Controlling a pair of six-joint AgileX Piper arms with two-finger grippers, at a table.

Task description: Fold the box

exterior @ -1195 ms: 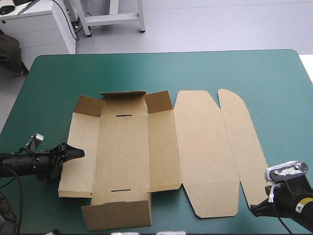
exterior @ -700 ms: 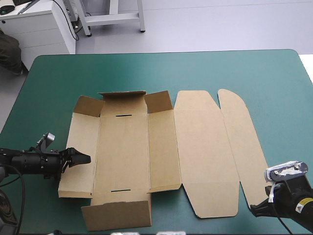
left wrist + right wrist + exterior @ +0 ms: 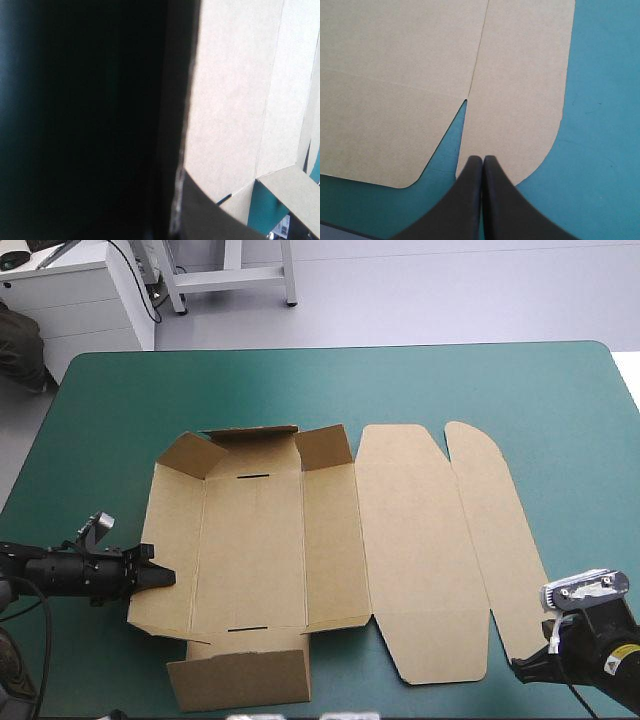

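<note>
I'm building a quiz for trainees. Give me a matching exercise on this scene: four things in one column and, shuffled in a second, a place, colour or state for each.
Things:
1 left gripper
2 right gripper
3 box
4 cover

Matches:
a brown
b shut, at the box's rightmost flap
c teal-green
d at the box's left wall

Pairs: 1-d; 2-b; 3-a; 4-c

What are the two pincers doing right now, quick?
Left pincer: closed on the box, at its left wall.
Right pincer: closed, holding nothing.
</note>
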